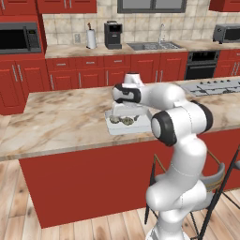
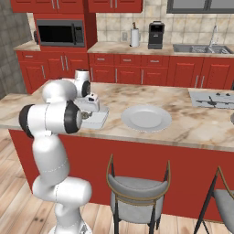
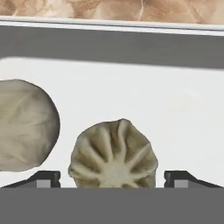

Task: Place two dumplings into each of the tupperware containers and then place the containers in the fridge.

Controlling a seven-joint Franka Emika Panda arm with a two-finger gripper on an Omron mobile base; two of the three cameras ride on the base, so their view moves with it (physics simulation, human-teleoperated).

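Observation:
A clear whitish tupperware container [image 1: 140, 127] sits on the marble island counter [image 1: 61, 122] with two dumplings in it. My gripper [image 1: 124, 111] hangs low over it, pointing down. In the hand view a pleated beige dumpling [image 3: 113, 151] lies on the container's white floor [image 3: 175, 109], between my gripper's [image 3: 113, 179] two dark fingertips with a gap on each side, so the jaws are open. A smoother dumpling [image 3: 24, 124] lies just left of it. From the right base view the gripper [image 2: 89, 109] covers most of the container [image 2: 99, 119]. The fridge is out of view.
A round grey plate [image 2: 146, 118] lies on the counter right of the container. A cooktop [image 2: 212, 98] is set into the counter's far right. Two stools [image 2: 137, 192] stand before the island. Red cabinets, a sink [image 1: 152, 46] and a coffee machine [image 1: 113, 35] line the back wall.

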